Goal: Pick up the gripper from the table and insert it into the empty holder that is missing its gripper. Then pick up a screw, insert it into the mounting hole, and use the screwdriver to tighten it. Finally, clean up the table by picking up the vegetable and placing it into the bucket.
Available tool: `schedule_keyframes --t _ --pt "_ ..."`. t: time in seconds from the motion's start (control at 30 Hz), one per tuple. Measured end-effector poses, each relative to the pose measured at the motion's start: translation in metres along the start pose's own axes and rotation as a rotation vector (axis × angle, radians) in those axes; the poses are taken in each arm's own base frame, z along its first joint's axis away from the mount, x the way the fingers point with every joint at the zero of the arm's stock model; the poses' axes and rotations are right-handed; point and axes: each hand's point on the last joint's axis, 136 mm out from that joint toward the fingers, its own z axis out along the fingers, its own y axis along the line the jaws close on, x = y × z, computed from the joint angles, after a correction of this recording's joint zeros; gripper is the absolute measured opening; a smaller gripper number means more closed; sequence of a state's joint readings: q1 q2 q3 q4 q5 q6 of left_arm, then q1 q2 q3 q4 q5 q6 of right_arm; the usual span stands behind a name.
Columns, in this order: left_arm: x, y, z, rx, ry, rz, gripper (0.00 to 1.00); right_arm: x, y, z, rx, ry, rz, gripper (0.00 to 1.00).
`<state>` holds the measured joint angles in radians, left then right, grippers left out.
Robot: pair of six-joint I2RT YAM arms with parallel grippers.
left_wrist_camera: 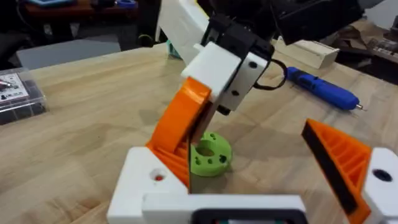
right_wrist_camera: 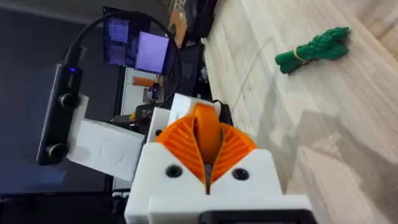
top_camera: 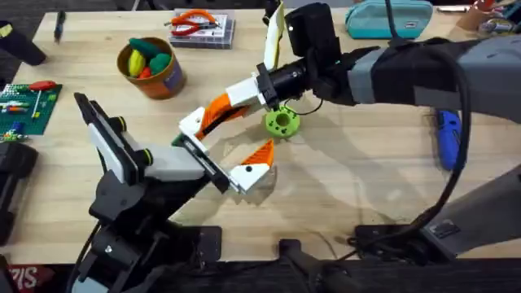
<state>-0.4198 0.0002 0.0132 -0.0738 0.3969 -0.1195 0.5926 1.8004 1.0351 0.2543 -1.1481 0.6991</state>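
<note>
My right gripper (top_camera: 230, 106) reaches across the middle and is shut on the loose gripper (right_wrist_camera: 206, 134), an orange ribbed finger piece (left_wrist_camera: 184, 127). The piece slants down to the white empty holder (left_wrist_camera: 144, 180) on one side of my left gripper (top_camera: 224, 150). The left gripper's other side carries a white and orange finger (left_wrist_camera: 348, 163), and its jaws stand wide apart. The blue screwdriver (top_camera: 448, 138) lies at the right of the table (left_wrist_camera: 323, 87). The dark-green vegetable (right_wrist_camera: 314, 45) lies on the wood. The orange-yellow bucket (top_camera: 151, 69) stands at the back left.
A green round disc with holes (top_camera: 282, 122) sits just to the right of the two grippers' fingers. A clear parts case with red pliers (top_camera: 202, 28) is at the back, a green circuit board (top_camera: 24, 106) at the left edge, and a teal pouch (top_camera: 389, 18) at the back right.
</note>
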Motion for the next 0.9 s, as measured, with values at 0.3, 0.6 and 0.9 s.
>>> schedule_keyframes --t 0.3,0.6,0.9 --pt "-0.0001 -0.0001 0.0000 0.000 0.000 -0.001 0.988 0.0002 -0.0001 0.0000 0.000 0.000 -0.006 0.110" --pt "0.0000 -0.0005 0.0000 0.003 0.000 0.005 0.988 0.0004 -0.0005 0.0000 0.002 0.001 -0.007 0.164" --pt "0.0001 -0.0069 -0.0001 0.039 0.002 0.008 0.988 0.0008 -0.0002 0.0004 0.001 0.003 -0.011 0.251"
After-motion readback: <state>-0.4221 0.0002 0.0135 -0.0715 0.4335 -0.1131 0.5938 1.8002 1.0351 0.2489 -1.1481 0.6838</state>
